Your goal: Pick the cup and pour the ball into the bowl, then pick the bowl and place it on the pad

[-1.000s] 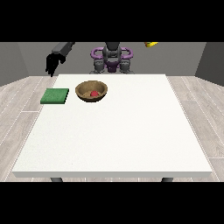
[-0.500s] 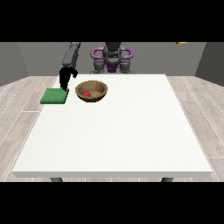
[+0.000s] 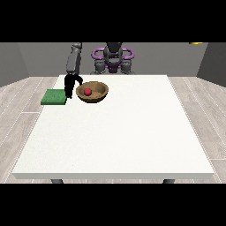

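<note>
Bowl (image 3: 92,92), brown and wooden, sits on the white table (image 3: 119,132) near its far edge at the view's left, with the small red ball (image 3: 88,91) lying inside it. Just beside it to the left lies the flat green pad (image 3: 54,97), partly overhanging the table's left edge. Between pad and bowl hangs the robot hand at the view's left (image 3: 69,85), close to the bowl's rim; whether it touches the rim, and how it is closed or open, I cannot tell. A yellow scrap (image 3: 196,43) is cut off at the top right.
</note>
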{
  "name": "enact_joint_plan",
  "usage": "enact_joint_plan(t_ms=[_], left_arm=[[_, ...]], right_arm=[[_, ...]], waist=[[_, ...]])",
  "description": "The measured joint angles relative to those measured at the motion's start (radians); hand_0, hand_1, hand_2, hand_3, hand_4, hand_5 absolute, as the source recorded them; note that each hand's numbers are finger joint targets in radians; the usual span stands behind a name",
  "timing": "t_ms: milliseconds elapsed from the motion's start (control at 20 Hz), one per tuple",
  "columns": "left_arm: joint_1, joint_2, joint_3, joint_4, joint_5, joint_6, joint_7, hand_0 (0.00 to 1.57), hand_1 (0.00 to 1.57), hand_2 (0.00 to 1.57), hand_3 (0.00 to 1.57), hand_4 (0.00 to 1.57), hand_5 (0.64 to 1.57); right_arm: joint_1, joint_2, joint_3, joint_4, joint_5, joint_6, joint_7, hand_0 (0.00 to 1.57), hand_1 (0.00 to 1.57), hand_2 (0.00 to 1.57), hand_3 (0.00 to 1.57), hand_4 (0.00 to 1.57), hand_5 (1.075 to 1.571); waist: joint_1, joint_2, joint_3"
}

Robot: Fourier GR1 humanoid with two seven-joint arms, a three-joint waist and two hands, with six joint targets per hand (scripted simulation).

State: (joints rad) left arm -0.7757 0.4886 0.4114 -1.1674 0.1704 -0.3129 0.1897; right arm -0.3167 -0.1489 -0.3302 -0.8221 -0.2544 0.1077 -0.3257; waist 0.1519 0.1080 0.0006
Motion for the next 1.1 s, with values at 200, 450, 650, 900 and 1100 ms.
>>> enact_joint_plan(t_ms=[200, 450, 650, 900, 1100], left_arm=[[0.019, 0.028, 0.017, -0.039, 0.035, -0.015, -0.003, 0.00, 0.00, 0.00, 0.00, 1.02, 1.536], [0.027, 0.062, 0.032, -0.077, 0.065, -0.022, -0.002, 0.00, 0.00, 0.00, 0.00, 1.02, 1.540], [0.020, 0.090, 0.040, -0.092, 0.096, -0.035, 0.026, 0.00, 0.00, 0.00, 0.00, 1.02, 1.536], [0.022, 0.109, 0.047, -0.093, 0.121, -0.045, 0.038, 0.00, 0.00, 0.00, 0.00, 1.02, 1.540], [0.047, 0.121, 0.061, -0.096, 0.136, -0.062, 0.019, 0.00, 0.00, 0.00, 0.00, 1.02, 1.533]], right_arm=[[-0.037, -0.017, -0.015, 0.087, -0.005, 0.025, -0.075, 0.00, 0.00, 0.00, 0.00, 0.50, 1.551], [-0.070, -0.016, -0.018, 0.133, -0.005, 0.033, -0.166, 0.00, 0.00, 0.00, 0.00, 0.45, 1.546], [-0.097, -0.024, -0.020, 0.168, 0.000, 0.022, -0.196, 0.00, 0.00, 0.00, 0.00, 0.44, 1.547], [-0.128, 0.015, -0.004, 0.179, 0.012, -0.023, -0.221, 0.00, 0.00, 0.00, 0.00, 0.48, 1.547], [-0.126, 0.007, -0.019, 0.183, 0.006, -0.069, -0.207, 1.48, 1.48, 1.57, 0.45, 0.62, 1.491]], waist=[[0.005, 0.038, -0.0048], [0.005, 0.075, -0.0157], [0.008, 0.087, -0.0165], [0.008, 0.084, -0.0184], [0.017, 0.090, -0.0234]])
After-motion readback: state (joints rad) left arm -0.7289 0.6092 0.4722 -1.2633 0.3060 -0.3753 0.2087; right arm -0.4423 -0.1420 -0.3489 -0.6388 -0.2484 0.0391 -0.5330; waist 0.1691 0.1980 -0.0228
